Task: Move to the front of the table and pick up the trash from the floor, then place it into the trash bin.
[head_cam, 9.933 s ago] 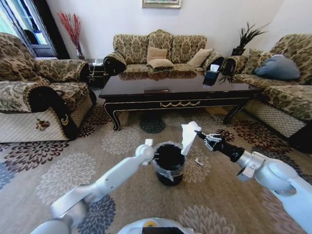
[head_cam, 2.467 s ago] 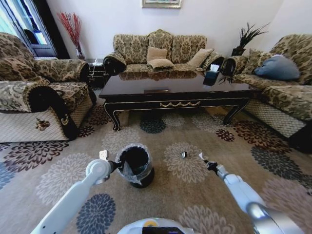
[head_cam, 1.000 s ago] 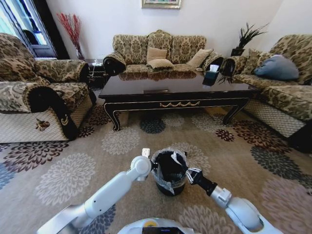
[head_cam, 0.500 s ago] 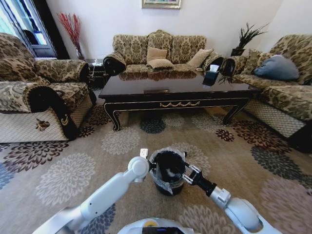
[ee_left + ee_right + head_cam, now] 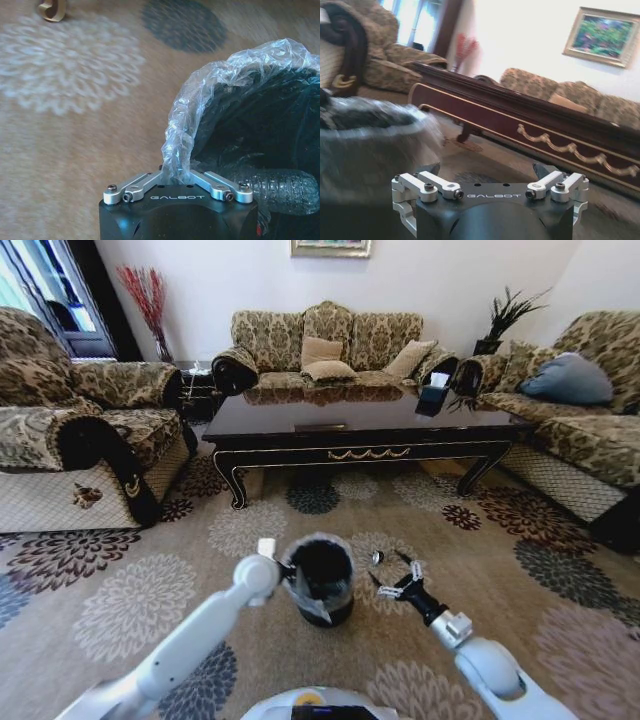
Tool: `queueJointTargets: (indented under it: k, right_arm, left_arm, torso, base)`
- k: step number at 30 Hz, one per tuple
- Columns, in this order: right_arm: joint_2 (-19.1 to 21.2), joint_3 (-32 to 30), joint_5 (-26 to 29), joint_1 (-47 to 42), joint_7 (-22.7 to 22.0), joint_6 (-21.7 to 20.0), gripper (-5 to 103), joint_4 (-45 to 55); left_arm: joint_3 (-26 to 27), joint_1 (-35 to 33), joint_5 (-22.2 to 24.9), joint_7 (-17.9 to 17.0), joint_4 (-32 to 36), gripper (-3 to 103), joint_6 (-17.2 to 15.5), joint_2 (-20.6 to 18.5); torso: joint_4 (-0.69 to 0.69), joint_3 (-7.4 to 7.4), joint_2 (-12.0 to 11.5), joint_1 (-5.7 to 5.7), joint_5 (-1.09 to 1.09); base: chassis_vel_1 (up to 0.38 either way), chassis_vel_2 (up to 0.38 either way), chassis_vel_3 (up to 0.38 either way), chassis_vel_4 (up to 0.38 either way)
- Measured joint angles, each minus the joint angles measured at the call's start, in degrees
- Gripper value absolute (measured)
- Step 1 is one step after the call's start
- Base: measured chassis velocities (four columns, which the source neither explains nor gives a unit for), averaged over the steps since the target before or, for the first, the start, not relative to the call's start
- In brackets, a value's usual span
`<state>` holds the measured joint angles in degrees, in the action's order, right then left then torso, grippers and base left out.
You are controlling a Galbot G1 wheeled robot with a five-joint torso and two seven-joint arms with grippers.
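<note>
Left gripper point(image 5: 277, 573) clenched on liner rim of small black lined trash bin point(image 5: 322, 581), light and flimsy; right gripper point(image 5: 394, 581) jaws spread, empty, near tiny dark round trash bit point(image 5: 377, 557) on carpet, easily pinched from above

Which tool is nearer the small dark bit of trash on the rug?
Right. The right tool, open, sits just beside the dark bit. The left tool is clamped on the trash bin rim, with the bin between it and the bit.

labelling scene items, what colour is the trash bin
Black, with a clear plastic liner over its rim; the trash bin shows best in the head view.
</note>
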<state>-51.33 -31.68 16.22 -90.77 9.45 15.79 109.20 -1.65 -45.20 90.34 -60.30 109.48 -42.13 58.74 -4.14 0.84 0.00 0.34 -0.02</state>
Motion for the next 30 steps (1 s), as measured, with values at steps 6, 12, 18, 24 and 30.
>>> queueJointTargets:
  k: [6, 12, 18, 24, 30]
  right_arm:
    - [-0.2, 0.6, 5.4, 3.0, -0.1, -0.4, 100, -5.0]
    - [-0.5, 2.4, 6.1, 5.7, -0.3, -0.5, 100, -9.8]
    - [-0.6, 3.8, 6.1, 7.6, -0.9, -0.9, 100, -13.4]
    - [-0.4, 6.0, 7.2, 10.1, -2.0, -2.1, 100, -17.4]
    - [-0.3, 11.2, 11.7, 14.3, -3.2, -6.8, 100, -21.8]
  left_arm:
    - [6.6, -2.4, 1.0, 2.7, -0.5, 0, 0.0, -5.8]
    - [9.4, -4.8, 1.5, 3.6, -0.4, 0, 0.0, -8.6]
    - [10.2, -6.2, 1.5, 3.7, -0.1, 0, 0.0, -8.4]
    - [11.7, -7.7, 1.3, 4.0, 0.0, 0, 0.0, -8.0]
    - [13.9, -9.2, 1.3, 4.4, 0.4, 0, 0.0, -8.5]
  torso:
    - [0.02, 0.0, 0.0, 0.0, 0.0]
    - [0.0, -0.01, 0.0, 0.0, 0.01]
    - [-0.01, -0.01, 0.0, 0.0, 0.02]
    - [-0.01, 0.0, 0.0, 0.0, 0.01]
    - [0.0, 0.03, 0.0, 0.04, 0.01]
  base:
    - [0.0, 0.0, 0.0, 0.0]
    - [-0.017, 0.025, 0.015, -0.02]
    - [-0.111, 0.12, 0.099, -0.119]
    - [-0.232, 0.211, 0.213, -0.23]
    - [-0.162, 0.178, 0.158, -0.17]
